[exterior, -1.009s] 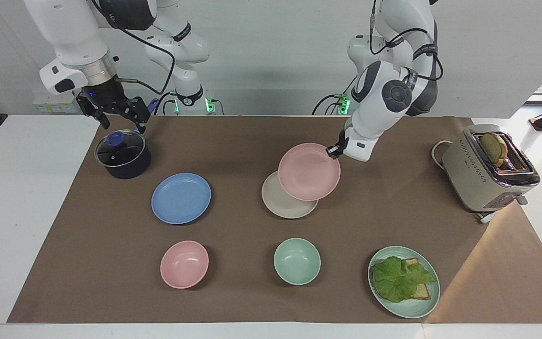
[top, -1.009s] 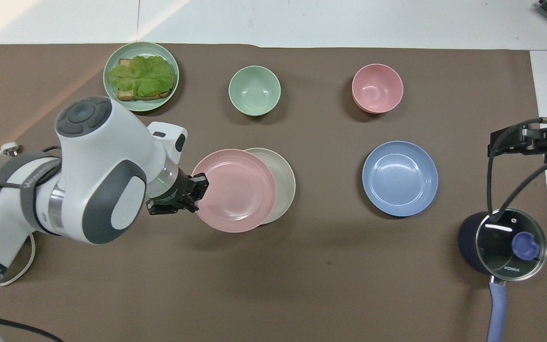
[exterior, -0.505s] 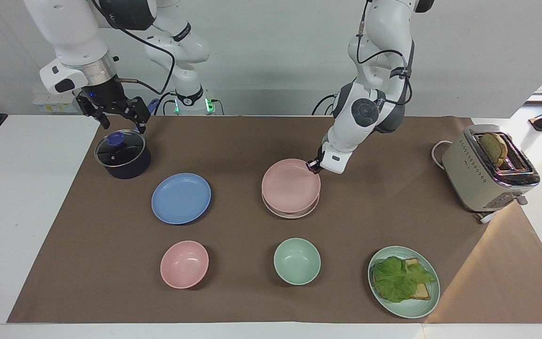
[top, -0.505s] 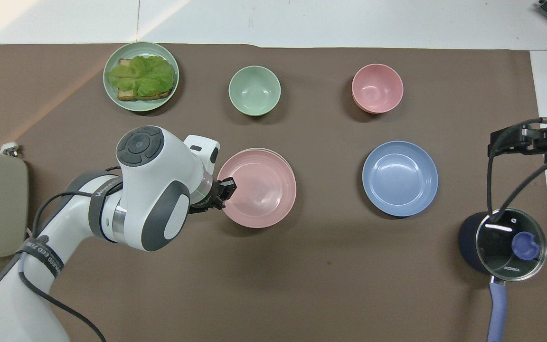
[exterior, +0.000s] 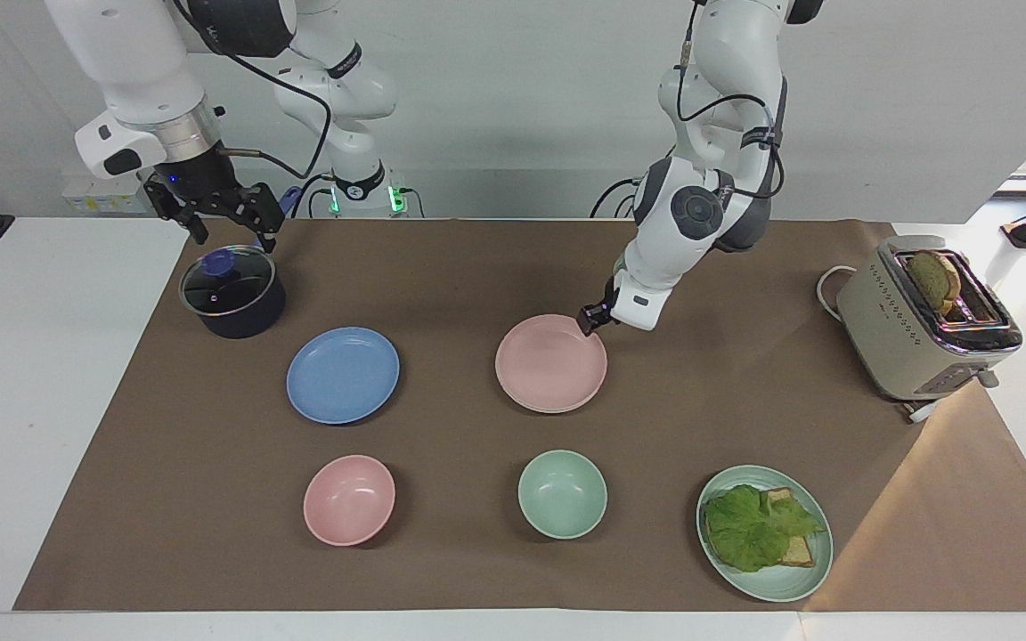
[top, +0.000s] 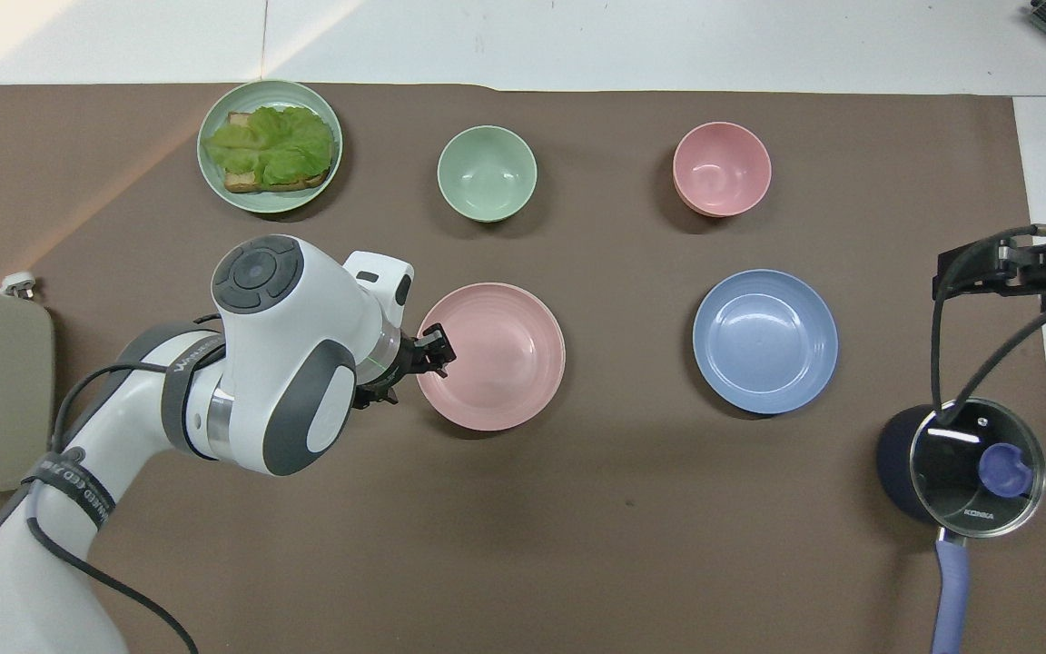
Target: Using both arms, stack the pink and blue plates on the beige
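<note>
1. Risk at the stack: the left gripper [exterior: 592, 320] sits at the upper edge of the pink plate [exterior: 551, 363], mid-frame in the facing view. Its fingers look parted and hold nothing. If it pulls away low, a fingertip could catch the rim and drag the plate off centre.
2. The pink plate lies on the beige plate [exterior: 554, 410], which shows only as a pale sliver along the lower edge. Any such nudge would leave the stack lopsided for the next plate.
3. The blue plate [exterior: 343, 375] lies flat and empty on the brown mat [exterior: 442, 267], beside the stack toward the right arm's end. A shallow rim gives little to grip, so it could slip or tilt on the way over.
4. The right gripper [exterior: 232, 227] waits with its fingers apart over the lidded pot [exterior: 232, 294], at the top of the frame. Coming down carelessly, it could knock the lid.
5. Two arms meeting at the stack could collide if the left one does not clear out first.
6. Containers: the pink bowl [exterior: 349, 499] and mint bowl [exterior: 562, 493], low in the frame, are empty. The mint plate [exterior: 820, 561] holds bread under lettuce. The toaster [exterior: 923, 320] holds a slice. I cannot tell what the pot holds.
</note>
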You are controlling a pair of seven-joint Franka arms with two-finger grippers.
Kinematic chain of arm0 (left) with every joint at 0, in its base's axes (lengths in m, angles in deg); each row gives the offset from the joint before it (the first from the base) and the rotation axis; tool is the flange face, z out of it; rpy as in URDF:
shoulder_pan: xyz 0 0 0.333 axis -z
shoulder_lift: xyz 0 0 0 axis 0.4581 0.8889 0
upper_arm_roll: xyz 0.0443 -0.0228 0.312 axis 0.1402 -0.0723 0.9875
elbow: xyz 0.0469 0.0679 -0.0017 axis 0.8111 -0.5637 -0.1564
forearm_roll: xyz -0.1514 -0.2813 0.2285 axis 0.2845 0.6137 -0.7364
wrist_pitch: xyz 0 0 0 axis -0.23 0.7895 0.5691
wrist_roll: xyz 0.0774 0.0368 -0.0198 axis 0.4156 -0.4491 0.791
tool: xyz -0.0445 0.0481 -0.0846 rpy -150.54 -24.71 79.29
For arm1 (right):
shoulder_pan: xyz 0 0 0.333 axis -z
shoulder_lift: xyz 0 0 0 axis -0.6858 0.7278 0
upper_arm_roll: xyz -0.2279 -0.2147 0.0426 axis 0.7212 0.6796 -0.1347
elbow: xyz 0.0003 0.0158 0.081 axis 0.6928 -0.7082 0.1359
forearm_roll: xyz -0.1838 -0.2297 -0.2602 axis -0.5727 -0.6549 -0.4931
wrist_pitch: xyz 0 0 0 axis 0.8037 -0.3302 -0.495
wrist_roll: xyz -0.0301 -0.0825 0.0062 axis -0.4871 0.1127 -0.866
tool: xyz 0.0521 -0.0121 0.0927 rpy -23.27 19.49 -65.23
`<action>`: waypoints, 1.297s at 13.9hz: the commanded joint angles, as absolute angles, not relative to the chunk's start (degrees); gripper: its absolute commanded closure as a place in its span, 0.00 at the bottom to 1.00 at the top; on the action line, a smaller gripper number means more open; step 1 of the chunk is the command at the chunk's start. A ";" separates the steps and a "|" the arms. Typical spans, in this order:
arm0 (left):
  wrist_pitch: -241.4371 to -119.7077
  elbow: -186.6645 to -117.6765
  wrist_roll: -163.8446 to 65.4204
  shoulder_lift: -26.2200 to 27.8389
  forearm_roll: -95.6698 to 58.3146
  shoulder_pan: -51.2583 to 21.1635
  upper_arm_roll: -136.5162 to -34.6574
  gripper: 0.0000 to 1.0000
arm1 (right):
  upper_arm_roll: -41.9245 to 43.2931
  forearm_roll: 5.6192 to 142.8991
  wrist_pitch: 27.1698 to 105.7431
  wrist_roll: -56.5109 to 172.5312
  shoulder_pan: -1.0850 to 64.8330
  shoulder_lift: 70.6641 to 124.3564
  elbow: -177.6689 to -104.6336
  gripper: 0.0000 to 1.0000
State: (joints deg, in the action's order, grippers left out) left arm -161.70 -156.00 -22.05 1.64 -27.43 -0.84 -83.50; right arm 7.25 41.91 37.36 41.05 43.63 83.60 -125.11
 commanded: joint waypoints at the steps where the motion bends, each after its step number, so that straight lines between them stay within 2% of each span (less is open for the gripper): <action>1: -158.92 -154.78 -24.57 0.33 -28.60 -5.88 -82.65 0.00 | 7.09 42.26 36.49 40.87 44.09 83.75 -124.67 0.00; 4: -151.29 -149.86 -31.49 -0.11 -34.92 -12.04 -82.65 0.00 | 7.18 42.26 35.08 41.05 44.35 83.58 -124.67 0.00; 7: -148.72 -148.00 -46.15 -2.21 -37.30 -18.46 -82.65 0.00 | 7.18 42.35 35.25 41.13 44.88 83.57 -124.41 0.00; 11: -143.98 -142.14 -57.95 -3.10 -43.02 -21.55 -82.47 0.00 | 7.18 42.53 37.62 41.93 45.06 83.58 -124.85 0.00; 14: -137.57 -136.33 -60.52 -3.62 -43.02 -23.13 -82.65 0.00 | 7.18 42.53 42.00 42.45 45.06 83.75 -127.56 0.00; 18: -133.24 -133.50 -62.45 -6.78 -44.51 -23.22 -82.47 0.00 | 7.09 43.49 52.89 44.73 44.97 83.93 -137.48 0.00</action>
State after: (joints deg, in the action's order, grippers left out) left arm -135.27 -134.23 -60.61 -4.85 -42.90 -22.54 -82.02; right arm 7.36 42.24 47.94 42.54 44.38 84.43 -132.07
